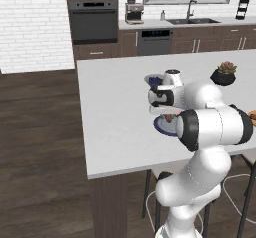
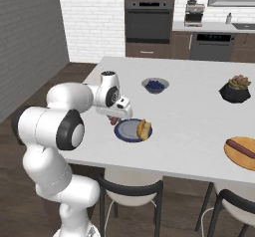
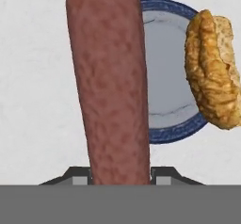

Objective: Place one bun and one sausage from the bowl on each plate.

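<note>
The claw (image 2: 115,120) pinches a sausage (image 3: 110,84) between its fingers, and in the hand view the sausage hangs over the bench (image 2: 189,111) just beside the blue plate (image 2: 128,130), overlapping that plate's rim but not yet over its centre. A bun (image 2: 144,129) already lies on the blue plate, sitting across the edge farthest from the claw. Well apart from the blue plate, near the bench's front edge, the orange plate (image 2: 238,157) carries a second sausage (image 2: 241,149); a scrap of something orange shows at the picture's edge in the left base view, too cut off to tell whether a bun is there.

So the blue plate looks one step from finished: the held sausage needs to come over it and be let go. The orange plate has its sausage, and its bun I cannot confirm. The grey bowl stands beyond the blue plate, with blueberries in it.
</note>
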Motion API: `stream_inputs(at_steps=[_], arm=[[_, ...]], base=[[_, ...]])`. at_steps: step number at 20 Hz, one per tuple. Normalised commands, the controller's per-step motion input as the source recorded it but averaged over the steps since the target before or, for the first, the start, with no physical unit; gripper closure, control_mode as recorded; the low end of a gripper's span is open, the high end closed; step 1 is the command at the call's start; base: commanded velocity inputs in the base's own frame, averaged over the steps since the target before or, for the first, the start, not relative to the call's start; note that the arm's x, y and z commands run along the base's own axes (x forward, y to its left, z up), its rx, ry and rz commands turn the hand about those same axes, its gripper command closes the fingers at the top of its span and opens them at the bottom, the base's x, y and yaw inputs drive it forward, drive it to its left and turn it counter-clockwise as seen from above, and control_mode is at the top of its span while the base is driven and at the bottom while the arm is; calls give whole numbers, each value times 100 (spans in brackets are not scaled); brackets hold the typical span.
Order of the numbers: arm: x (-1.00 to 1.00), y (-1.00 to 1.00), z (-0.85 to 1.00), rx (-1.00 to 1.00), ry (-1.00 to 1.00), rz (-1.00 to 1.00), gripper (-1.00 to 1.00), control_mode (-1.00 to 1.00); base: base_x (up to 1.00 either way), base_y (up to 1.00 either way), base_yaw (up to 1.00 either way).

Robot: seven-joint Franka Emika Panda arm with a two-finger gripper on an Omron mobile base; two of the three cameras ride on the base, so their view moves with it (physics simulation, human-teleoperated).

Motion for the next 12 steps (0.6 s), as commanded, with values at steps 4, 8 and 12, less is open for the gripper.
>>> stream_inputs(at_steps=[4,8,12], arm=[[21,-24,-57,0,0,0,100,-100],[23,-16,-47,0,0,0,100,-100],[28,0,-21,0,0,0,100,-100]], base=[[0,0,0],[0,0,0],[0,0,0]])
